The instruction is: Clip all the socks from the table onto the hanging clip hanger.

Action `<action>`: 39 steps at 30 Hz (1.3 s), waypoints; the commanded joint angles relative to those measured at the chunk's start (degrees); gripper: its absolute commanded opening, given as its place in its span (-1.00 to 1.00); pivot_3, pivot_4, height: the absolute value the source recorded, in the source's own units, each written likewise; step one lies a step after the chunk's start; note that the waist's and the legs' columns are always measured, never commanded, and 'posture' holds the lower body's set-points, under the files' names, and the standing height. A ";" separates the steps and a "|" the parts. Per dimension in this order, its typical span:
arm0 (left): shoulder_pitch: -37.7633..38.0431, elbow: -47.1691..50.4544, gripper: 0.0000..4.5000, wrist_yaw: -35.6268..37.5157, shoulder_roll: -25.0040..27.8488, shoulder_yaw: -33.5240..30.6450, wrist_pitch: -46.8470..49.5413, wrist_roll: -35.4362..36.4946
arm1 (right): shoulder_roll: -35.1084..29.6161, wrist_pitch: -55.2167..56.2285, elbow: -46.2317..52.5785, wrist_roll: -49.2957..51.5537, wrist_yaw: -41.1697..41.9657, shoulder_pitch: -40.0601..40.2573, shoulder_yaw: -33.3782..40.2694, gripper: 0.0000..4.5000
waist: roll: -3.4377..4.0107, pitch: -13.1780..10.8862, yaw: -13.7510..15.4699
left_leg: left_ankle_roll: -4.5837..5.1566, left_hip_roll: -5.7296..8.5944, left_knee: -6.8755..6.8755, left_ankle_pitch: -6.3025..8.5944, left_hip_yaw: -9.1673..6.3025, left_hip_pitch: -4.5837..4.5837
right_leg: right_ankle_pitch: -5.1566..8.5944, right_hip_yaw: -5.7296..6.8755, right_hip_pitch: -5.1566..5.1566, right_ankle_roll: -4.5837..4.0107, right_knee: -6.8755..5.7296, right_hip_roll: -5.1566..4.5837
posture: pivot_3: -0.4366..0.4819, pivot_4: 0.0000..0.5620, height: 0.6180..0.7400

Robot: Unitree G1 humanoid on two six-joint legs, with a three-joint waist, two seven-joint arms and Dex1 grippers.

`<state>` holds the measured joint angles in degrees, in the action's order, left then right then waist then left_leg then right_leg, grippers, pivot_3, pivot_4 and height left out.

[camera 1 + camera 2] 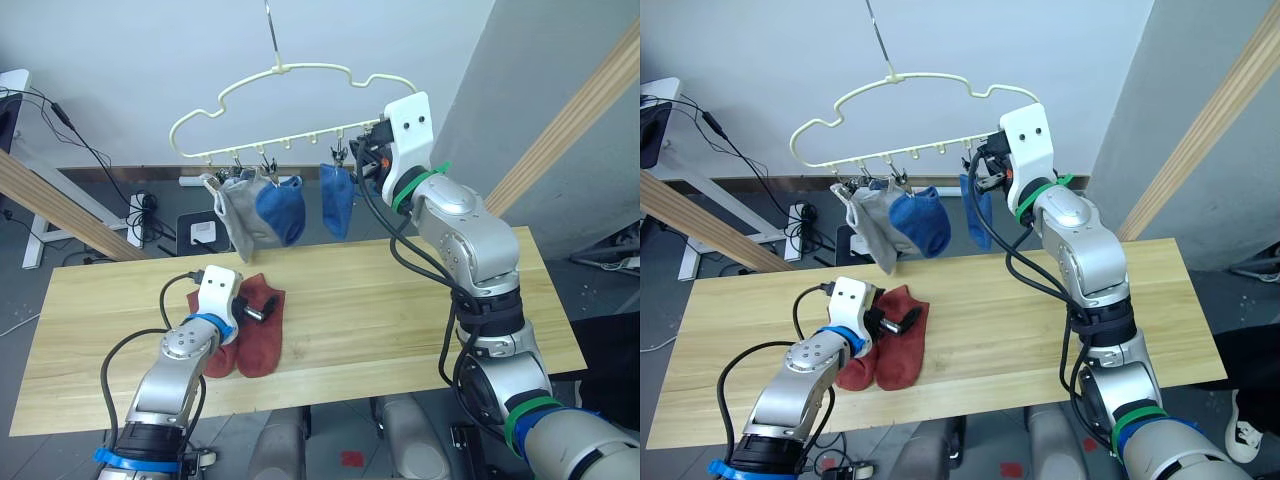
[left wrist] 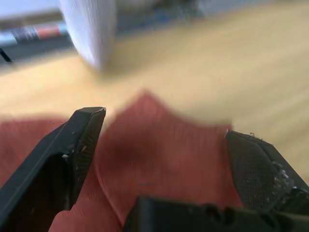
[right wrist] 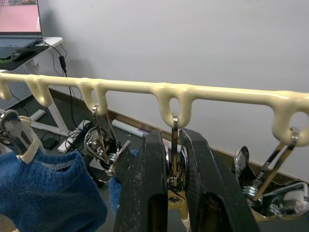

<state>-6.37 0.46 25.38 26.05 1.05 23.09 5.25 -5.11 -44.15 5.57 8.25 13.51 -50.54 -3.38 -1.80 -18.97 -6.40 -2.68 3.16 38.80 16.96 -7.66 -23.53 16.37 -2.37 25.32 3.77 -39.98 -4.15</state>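
Two rust-red socks point(image 1: 252, 338) lie side by side on the light-wood table point(image 1: 400, 310), left of its middle. My left gripper point(image 1: 255, 312) hovers low over them, open, with red knit point(image 2: 159, 164) showing between its fingers. The pale-yellow clip hanger point(image 1: 300, 66) hangs above the table's far edge. Clipped to it are grey socks point(image 1: 232, 215), a blue sock point(image 1: 283, 212) and, further right, another blue sock point(image 1: 337, 200). My right gripper point(image 1: 365, 150) is raised to the hanger's right end, shut on a metal clip point(image 3: 174, 164) beside that blue sock.
Slanted wooden frame poles stand at the left point(image 1: 60, 210) and right point(image 1: 570, 125). Behind the table, cables and a power strip point(image 1: 145, 215) lie on the floor. A white desk point(image 1: 15, 85) stands at the far left.
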 commanded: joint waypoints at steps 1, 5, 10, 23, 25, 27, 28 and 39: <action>-0.16 -1.44 0.92 2.78 0.39 1.16 -0.88 0.07 | 0.35 0.53 2.81 0.97 0.05 -0.63 0.41 -0.94 | 0.00 0.00 0.03 | 0.00 0.00 0.00 0.00 0.00 0.00 | 0.00 0.00 0.00 0.00 0.00 0.00 | -0.28 0.26 1.00; -0.90 -3.95 0.49 2.96 1.36 1.06 -1.54 -1.40 | 0.45 0.32 3.05 1.06 0.16 -0.51 0.31 -0.94 | 0.00 0.00 0.03 | 0.00 0.00 0.01 0.00 -0.01 0.00 | -0.01 0.01 -0.01 0.00 -0.03 0.00 | -0.28 0.26 1.00; 0.29 -4.49 -0.10 3.23 2.79 1.70 -1.76 -2.79 | 0.66 0.06 3.49 1.18 0.22 -0.21 0.08 -0.94 | 0.01 0.01 -0.14 | 0.00 -0.01 0.01 -0.01 -0.01 0.03 | -0.01 -0.01 -0.01 0.00 -0.04 0.00 | -0.27 0.25 1.00; -11.67 -2.20 -1.00 17.55 -1.93 4.41 -14.55 6.16 | 0.79 -0.35 3.72 1.11 0.26 -0.30 0.19 -0.94 | 0.01 0.01 0.58 | 0.00 0.00 0.04 -0.01 -0.02 -0.04 | -0.03 0.05 -0.01 0.00 0.02 -0.02 | -0.29 0.24 1.00; -15.11 -0.21 -1.00 19.95 -4.14 5.08 -11.87 9.58 | 0.85 -0.48 3.87 1.12 0.25 -0.40 0.24 -0.94 | 0.00 0.01 0.47 | 0.00 0.02 0.05 -0.01 0.01 -0.05 | -0.03 0.02 -0.01 0.00 0.03 -0.02 | -0.30 0.23 1.00; -17.18 0.33 -1.00 21.04 -5.57 5.55 -10.93 10.88 | 0.88 -0.52 3.88 1.15 0.24 -0.50 0.28 -0.94 | 0.00 0.01 0.25 | 0.00 0.01 0.05 -0.01 0.02 -0.07 | -0.03 0.03 0.00 0.00 0.05 -0.01 | -0.30 0.23 1.00; -18.57 0.00 -1.00 20.98 -6.70 5.96 -11.37 10.81 | 0.90 -0.50 3.87 1.18 0.26 -0.54 0.30 -0.94 | 0.00 0.01 0.16 | 0.00 0.02 0.05 -0.01 0.03 -0.07 | -0.03 0.03 0.00 0.00 0.05 -0.01 | -0.30 0.23 1.00; -28.25 -11.19 -1.00 6.89 -16.04 6.18 -24.49 0.49 | 1.33 -0.98 4.46 1.50 0.11 -0.63 0.45 -0.94 | 0.00 0.01 -0.22 | 0.02 0.02 0.14 -0.03 0.07 -0.06 | -0.05 0.01 0.01 0.04 -0.06 0.04 | -0.33 0.25 1.00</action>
<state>-34.16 -10.20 34.93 10.49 7.54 2.24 7.75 -4.02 -45.43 6.58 8.57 13.61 -50.48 -3.39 -1.80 -18.96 -6.61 -2.65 3.18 38.94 16.93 -7.58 -23.59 16.31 -2.36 25.33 3.82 -40.04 -4.11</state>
